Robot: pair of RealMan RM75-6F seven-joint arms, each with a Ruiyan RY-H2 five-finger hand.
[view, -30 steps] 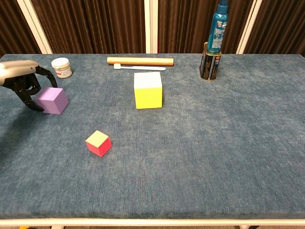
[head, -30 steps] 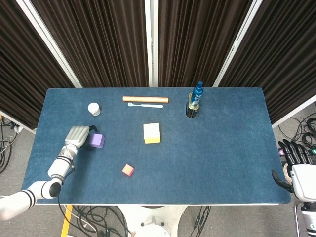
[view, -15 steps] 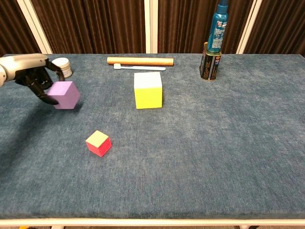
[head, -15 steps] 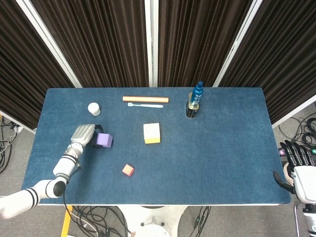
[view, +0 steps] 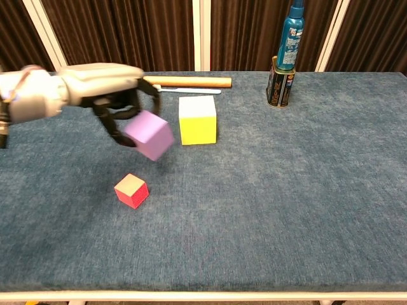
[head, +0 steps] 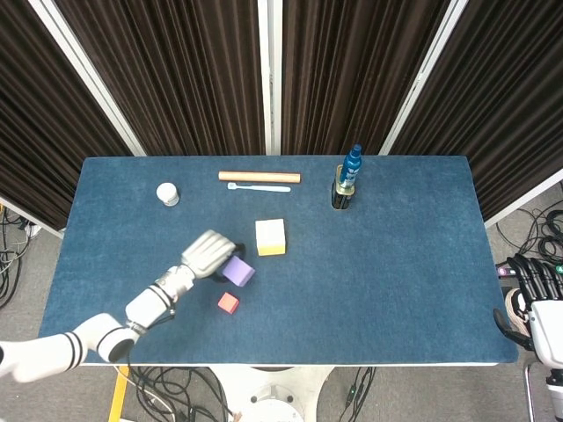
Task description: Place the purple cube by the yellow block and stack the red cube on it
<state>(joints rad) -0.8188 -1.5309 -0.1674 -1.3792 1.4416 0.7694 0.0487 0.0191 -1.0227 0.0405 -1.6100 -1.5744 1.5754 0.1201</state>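
Small white jar (head: 167,193) showing only in head view; in chest view left arm blocking it. Right robot hand (head: 534,290) partly cut off at frame edge, off surface, fingers spread, holding nothing. Blue carpeted surface (head: 387,264), dark pleated curtains (head: 193,70) behind. Left robot hand (view: 117,95) gripping purple cube (view: 149,135) w/ fingers curled over it, cube tilted, hanging above surface just left of yellow block (view: 197,120). Red cube (view: 131,190) lying nearer front edge.

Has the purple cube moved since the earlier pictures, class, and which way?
Yes. Held by the left hand, the purple cube has been lifted and carried rightward, from near the white jar to just beside the yellow block.
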